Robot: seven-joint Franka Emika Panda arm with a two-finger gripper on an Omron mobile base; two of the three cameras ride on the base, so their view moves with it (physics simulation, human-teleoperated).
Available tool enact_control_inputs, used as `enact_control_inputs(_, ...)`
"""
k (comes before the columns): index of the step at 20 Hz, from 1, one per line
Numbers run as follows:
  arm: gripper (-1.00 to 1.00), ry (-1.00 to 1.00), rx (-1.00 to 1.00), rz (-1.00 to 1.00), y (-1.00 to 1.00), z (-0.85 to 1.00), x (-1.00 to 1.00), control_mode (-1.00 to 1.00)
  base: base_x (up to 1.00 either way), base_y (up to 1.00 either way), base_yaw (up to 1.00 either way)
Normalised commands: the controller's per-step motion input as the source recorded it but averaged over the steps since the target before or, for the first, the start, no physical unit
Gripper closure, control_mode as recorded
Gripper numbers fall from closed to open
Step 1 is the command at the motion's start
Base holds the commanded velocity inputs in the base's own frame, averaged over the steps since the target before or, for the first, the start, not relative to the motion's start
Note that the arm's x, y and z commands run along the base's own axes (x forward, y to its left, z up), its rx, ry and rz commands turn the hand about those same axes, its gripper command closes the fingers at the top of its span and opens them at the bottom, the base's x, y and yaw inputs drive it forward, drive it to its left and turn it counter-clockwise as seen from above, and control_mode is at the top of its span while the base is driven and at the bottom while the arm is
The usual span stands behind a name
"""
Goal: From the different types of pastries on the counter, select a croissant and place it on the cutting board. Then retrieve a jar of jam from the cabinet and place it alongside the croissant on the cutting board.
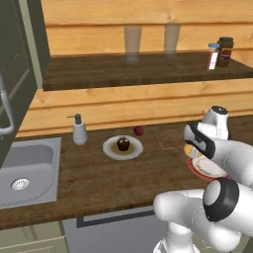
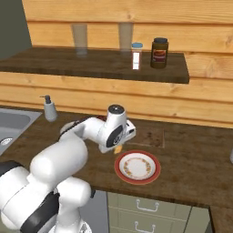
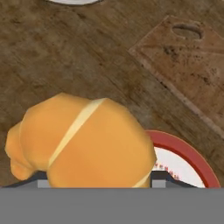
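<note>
My gripper (image 3: 100, 180) is shut on a golden croissant (image 3: 83, 140), held a little above the dark wooden counter. In the right base view the croissant (image 2: 118, 149) pokes out under the hand, just left of a red-rimmed plate (image 2: 137, 166). The brown cutting board (image 3: 188, 74) lies flat beyond that plate, toward the wall; I also see the cutting board (image 2: 148, 135) behind the gripper (image 2: 117, 146). A dark jam jar (image 2: 159, 53) with a red label stands on the open wooden shelf above, beside a white shaker (image 2: 136, 56).
A white plate (image 1: 111, 150) with a chocolate cupcake (image 1: 123, 144) sits left of the board, a red fruit (image 1: 138, 130) behind it. A soap dispenser (image 1: 79, 129) and sink (image 1: 29, 170) lie further left. Two glasses (image 1: 132, 43) stand on the shelf.
</note>
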Motion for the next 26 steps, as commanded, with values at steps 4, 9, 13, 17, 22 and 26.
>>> enact_control_inputs(4,1.00,-0.01,0.00,0.01,0.16,0.00,0.00,-1.00,0.00,0.00,0.00)
enact_control_inputs(9,1.00,-0.04,0.00,0.02,0.04,0.04,0.75,-1.00,0.00,0.00,0.00)
enact_control_inputs(13,1.00,-0.04,0.00,0.00,0.13,0.05,0.91,-1.00,0.00,0.00,0.00)
enact_control_inputs(17,1.00,-0.01,0.00,0.00,0.12,0.09,0.78,-1.00,0.00,0.00,0.00)
enact_control_inputs(22,1.00,0.05,0.01,0.00,0.01,0.12,0.34,-1.00,0.00,0.00,0.00)
enact_control_inputs(26,1.00,0.02,0.00,0.00,0.00,0.00,0.38,-1.00,0.00,0.00,0.00)
